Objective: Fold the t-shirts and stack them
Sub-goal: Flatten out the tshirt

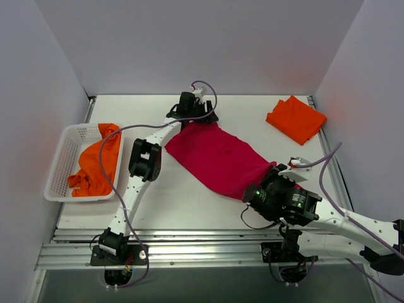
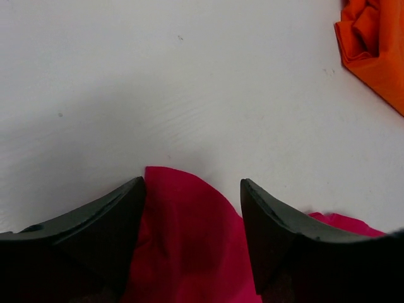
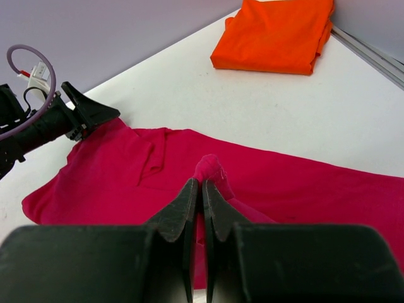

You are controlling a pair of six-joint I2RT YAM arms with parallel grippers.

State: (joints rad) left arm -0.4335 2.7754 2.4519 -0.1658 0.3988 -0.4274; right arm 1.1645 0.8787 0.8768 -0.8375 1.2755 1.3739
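Note:
A crimson t-shirt (image 1: pixel 218 154) lies stretched diagonally across the middle of the table. My left gripper (image 1: pixel 190 118) is at its far end. In the left wrist view the left gripper (image 2: pixel 192 182) has its jaws wide apart, with a fold of the crimson cloth (image 2: pixel 183 240) lying between them. My right gripper (image 1: pixel 274 170) is at the near right end. In the right wrist view the right gripper (image 3: pixel 202 183) is shut on a pinched bunch of the crimson shirt (image 3: pixel 211 169). A folded orange t-shirt (image 1: pixel 295 118) lies at the back right, and also shows in the right wrist view (image 3: pixel 274 35).
A white mesh basket (image 1: pixel 60 165) stands at the left and holds a crumpled orange t-shirt (image 1: pixel 98 161). White walls close in the back and both sides. A metal rail (image 1: pixel 189 243) runs along the near edge.

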